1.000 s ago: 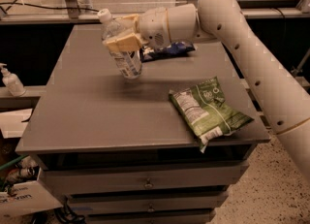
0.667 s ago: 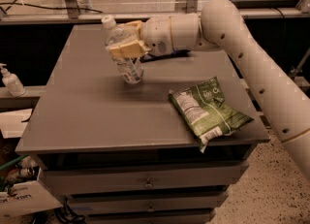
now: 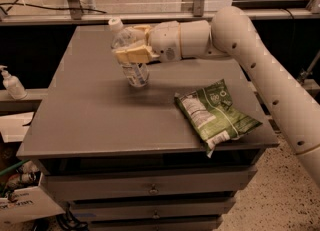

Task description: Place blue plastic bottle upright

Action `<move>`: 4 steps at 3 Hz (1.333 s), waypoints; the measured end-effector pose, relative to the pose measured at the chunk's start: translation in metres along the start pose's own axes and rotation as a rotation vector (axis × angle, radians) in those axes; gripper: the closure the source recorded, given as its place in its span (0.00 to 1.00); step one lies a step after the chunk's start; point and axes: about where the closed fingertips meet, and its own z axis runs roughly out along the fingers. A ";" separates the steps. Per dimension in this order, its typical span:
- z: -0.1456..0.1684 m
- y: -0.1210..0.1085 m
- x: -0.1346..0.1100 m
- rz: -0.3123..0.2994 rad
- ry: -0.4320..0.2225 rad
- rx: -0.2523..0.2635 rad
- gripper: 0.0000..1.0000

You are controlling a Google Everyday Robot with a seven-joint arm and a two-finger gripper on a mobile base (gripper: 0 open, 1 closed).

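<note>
The blue plastic bottle [image 3: 131, 57] is a small clear ribbed bottle with a white cap, near the back left of the grey table [image 3: 90, 120]. It stands nearly upright, cap tilted to the upper left, its base at or just above the tabletop. My gripper [image 3: 131, 47] reaches in from the right and is shut on the bottle's middle, its yellowish fingers [image 3: 131, 55] wrapped across the body. The white arm stretches from the right edge of the view.
A green snack bag [image 3: 215, 114] lies flat at the table's front right. A white pump dispenser [image 3: 11, 83] stands on a ledge off the left side. Drawers sit under the tabletop. A rail runs behind the table.
The arm has carried the bottle slightly right and down, and the dark blue item behind the gripper no longer shows. The bottle stays gripped and stands a little straighter.
</note>
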 end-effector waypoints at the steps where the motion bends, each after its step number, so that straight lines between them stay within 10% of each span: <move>1: 0.000 0.000 0.002 0.000 0.000 0.000 1.00; 4: 0.003 0.007 0.031 -0.010 0.069 -0.049 1.00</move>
